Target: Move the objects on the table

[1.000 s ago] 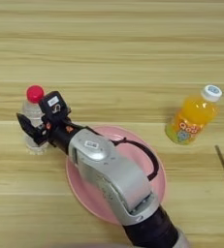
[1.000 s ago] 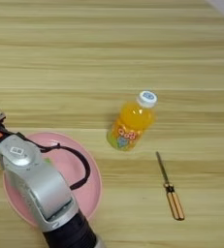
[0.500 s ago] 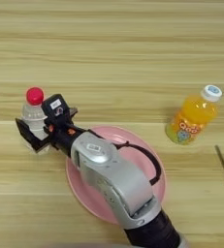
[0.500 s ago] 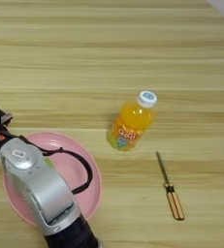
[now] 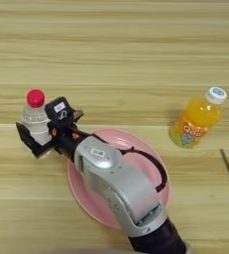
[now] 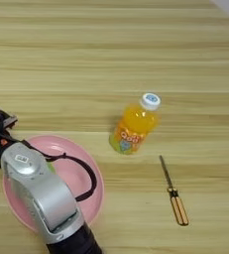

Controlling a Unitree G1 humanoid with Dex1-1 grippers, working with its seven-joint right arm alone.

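Observation:
A clear bottle with a red cap [image 5: 36,118] stands upright at the left of the table [image 5: 116,54]. My right gripper [image 5: 42,127] is open around it, one black finger [image 5: 28,141] on its left and the other [image 5: 62,110] on its right, neither gripping its body. The silver forearm [image 5: 115,184] reaches in from the bottom edge, across the plate. An orange juice bottle [image 6: 134,126] with a white-blue cap stands apart at the right, leaning slightly. In the right eye view the clear bottle lies outside the left edge.
A pink oval plate [image 6: 82,163] lies under the forearm, just right of the clear bottle. A screwdriver with an orange handle [image 6: 173,196] lies to the right of and below the juice bottle.
The forearm has swung a little to the right over the plate and the fingers have settled lower around the clear bottle. The bottle stays at about the same spot. The juice bottle is unmoved.

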